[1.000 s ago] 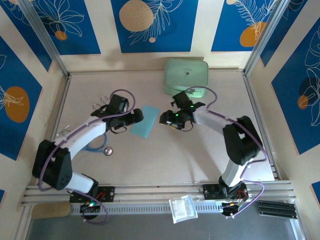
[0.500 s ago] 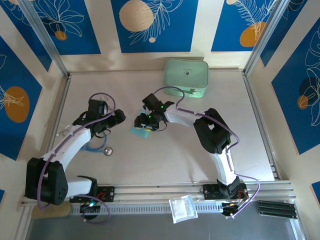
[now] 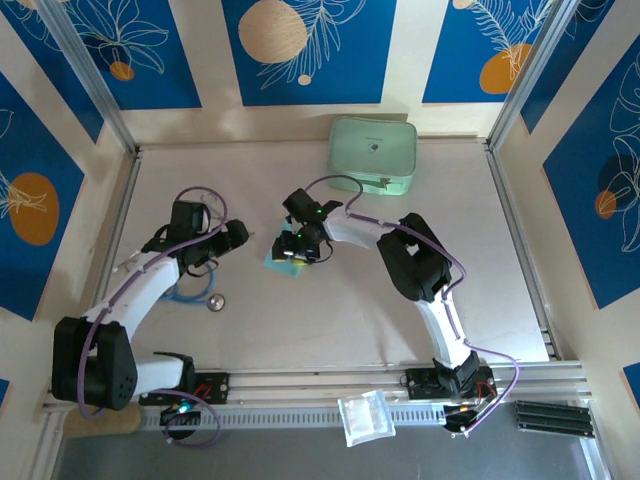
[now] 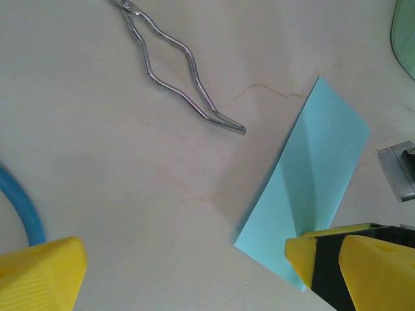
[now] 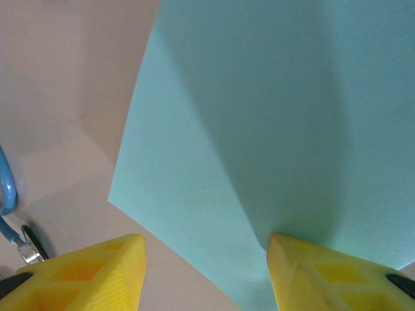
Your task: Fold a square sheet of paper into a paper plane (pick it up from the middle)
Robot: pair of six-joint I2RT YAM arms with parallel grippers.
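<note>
The square sheet of paper [image 3: 272,262] is sky-blue and lies at mid-table with a lengthwise crease; in the left wrist view the paper [image 4: 311,181] reads as a long folded strip. My right gripper [image 3: 294,250] is down on it, open. In the right wrist view the right gripper [image 5: 207,275] straddles the paper's [image 5: 259,116] near edge, one fingertip [image 5: 324,272] touching the sheet and the other over bare table. My left gripper [image 3: 230,238] stands wide open just left of the sheet; the left gripper [image 4: 194,272] has nothing between its fingers.
A mint-green case [image 3: 372,155] stands at the back, right of centre. A blue-tubed stethoscope [image 3: 190,293] with a metal disc [image 3: 215,302] lies under the left arm. Bent metal tongs [image 4: 172,71] rest left of the paper. Aluminium rails edge the table.
My right gripper has swung left from near the case and come down onto the paper. My left gripper has drawn back to the left, off the sheet.
</note>
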